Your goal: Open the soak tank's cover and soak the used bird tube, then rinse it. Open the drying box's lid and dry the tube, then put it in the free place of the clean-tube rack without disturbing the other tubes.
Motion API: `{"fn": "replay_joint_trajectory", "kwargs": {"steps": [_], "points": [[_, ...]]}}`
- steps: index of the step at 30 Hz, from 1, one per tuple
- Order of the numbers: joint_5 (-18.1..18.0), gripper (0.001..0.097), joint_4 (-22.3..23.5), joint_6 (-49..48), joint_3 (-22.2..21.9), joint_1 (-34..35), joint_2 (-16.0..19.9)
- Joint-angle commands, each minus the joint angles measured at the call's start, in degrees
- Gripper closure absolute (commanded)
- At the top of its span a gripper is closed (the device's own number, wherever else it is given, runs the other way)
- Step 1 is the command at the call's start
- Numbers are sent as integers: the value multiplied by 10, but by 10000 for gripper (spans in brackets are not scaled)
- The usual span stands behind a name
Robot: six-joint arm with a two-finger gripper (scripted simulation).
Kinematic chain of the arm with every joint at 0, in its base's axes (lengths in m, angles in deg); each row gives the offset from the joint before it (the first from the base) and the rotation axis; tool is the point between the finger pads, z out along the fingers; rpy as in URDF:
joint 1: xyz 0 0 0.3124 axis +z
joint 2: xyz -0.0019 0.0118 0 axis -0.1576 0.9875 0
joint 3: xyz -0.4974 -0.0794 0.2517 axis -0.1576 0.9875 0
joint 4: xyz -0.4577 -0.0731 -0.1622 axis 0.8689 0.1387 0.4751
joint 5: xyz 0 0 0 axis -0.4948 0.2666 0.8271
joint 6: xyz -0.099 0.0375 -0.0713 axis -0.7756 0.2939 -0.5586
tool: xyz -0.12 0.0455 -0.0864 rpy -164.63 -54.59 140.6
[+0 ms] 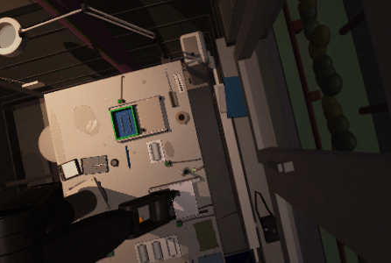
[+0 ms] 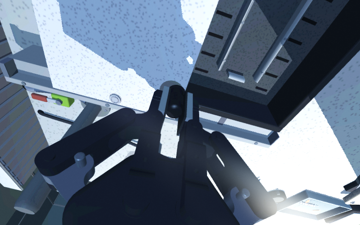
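The drying box (image 1: 184, 199) near the table's near end is partly hidden by my arm; in the wrist camera its light lid (image 2: 259, 61) is slid partly open, showing two rails inside the box. The soak tank (image 1: 124, 124), green-rimmed with blue inside, sits mid-table with its cover (image 1: 151, 115) lying open beside it. A blue tube (image 1: 127, 157) lies on the table below the tank. The clean-tube rack (image 1: 157, 250) is at the bottom edge. My gripper (image 2: 174, 107) (image 1: 171, 202) is at the lid's edge, closed around the lid's small dark knob (image 2: 174, 109).
A small tray (image 1: 155, 151) sits right of the blue tube, and a flat box (image 1: 69, 169) and a pad (image 1: 94, 164) lie on the left. A rail with a red-and-green latch (image 2: 53, 99) runs beside the box. The table's right edge meets a shelf wall (image 1: 230, 144).
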Motion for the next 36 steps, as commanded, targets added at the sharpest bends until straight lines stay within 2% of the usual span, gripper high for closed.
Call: {"fn": "replay_joint_trajectory", "kwargs": {"steps": [1, 36], "points": [[0, 901, 0, 0, -3, 0, 0], [30, 901, 0, 5, -55, 5, 22]]}}
